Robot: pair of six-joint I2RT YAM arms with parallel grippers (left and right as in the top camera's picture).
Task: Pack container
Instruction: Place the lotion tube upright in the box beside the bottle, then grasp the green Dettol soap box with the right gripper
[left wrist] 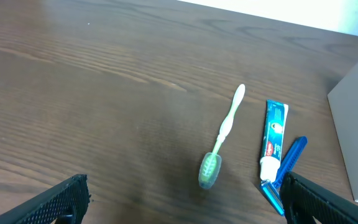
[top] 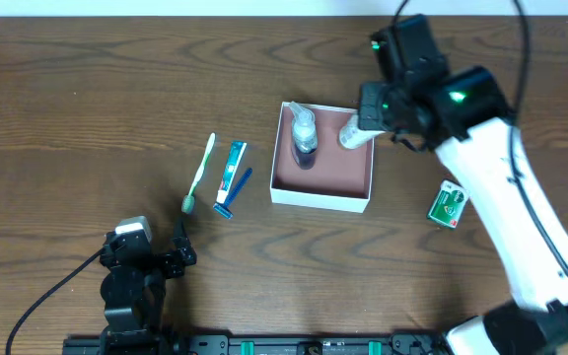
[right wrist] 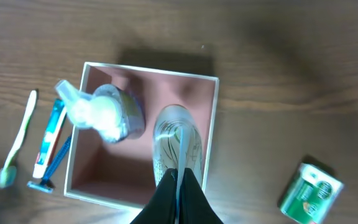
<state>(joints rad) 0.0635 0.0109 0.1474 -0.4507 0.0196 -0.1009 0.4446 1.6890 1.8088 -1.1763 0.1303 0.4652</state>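
The container [top: 323,197], a white-walled box with a pinkish-brown floor, stands mid-table; it also shows in the right wrist view [right wrist: 210,118]. A clear spray bottle [top: 304,136] stands inside it at the back left [right wrist: 107,115]. My right gripper [right wrist: 179,177] is shut on the flat crimped end of a clear tube [right wrist: 178,140] and holds it over the box's right side [top: 355,131]. A green toothbrush [top: 200,173], a toothpaste tube [top: 233,166] and a blue razor [top: 233,193] lie left of the box. My left gripper [left wrist: 185,205] is open and empty, just short of the toothbrush head [left wrist: 210,171].
A small green packet [top: 448,205] lies on the table right of the box, also in the right wrist view [right wrist: 309,191]. The box's white wall [left wrist: 356,130] shows at the right edge of the left wrist view. The table is dark wood.
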